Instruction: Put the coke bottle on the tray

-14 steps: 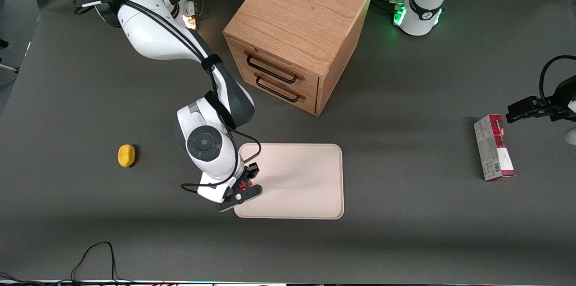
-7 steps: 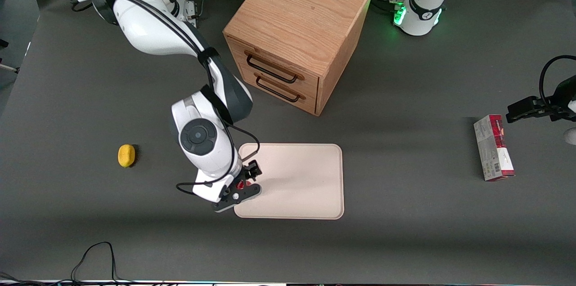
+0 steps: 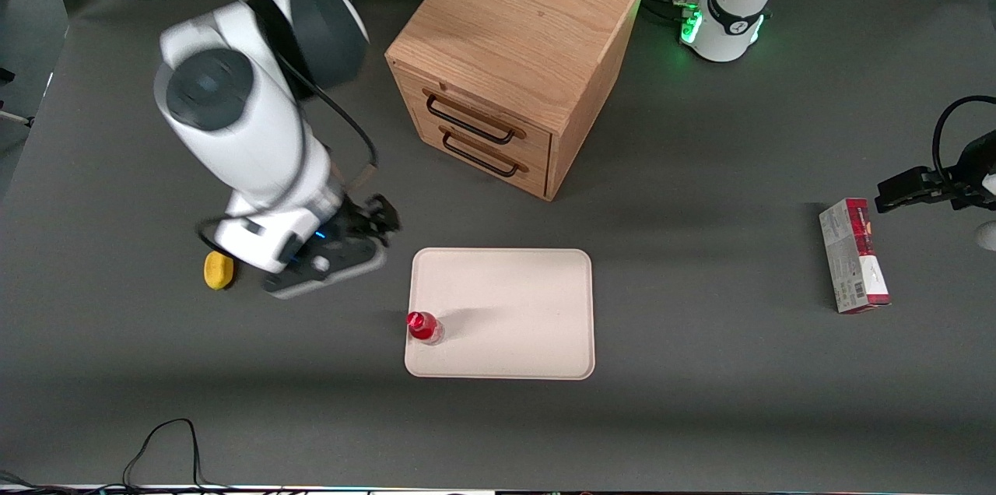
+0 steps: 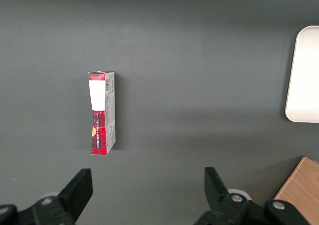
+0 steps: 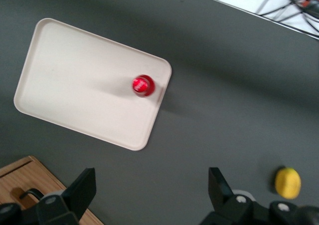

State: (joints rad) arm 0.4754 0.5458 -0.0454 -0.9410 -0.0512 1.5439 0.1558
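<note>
The coke bottle, small and red with a red cap, stands upright on the cream-white tray, close to the tray's edge nearest the working arm. It also shows in the right wrist view on the tray. My right gripper is open and empty, raised well above the table, farther from the front camera than the bottle, between the tray and the lemon. In the right wrist view the gripper holds nothing between its spread fingers.
A yellow lemon lies on the table toward the working arm's end, partly under the arm. A wooden two-drawer cabinet stands farther from the camera than the tray. A red-and-grey carton lies toward the parked arm's end.
The gripper let go of the bottle, which now stands alone on the tray. The arm has risen and drawn away toward the lemon and farther from the camera.
</note>
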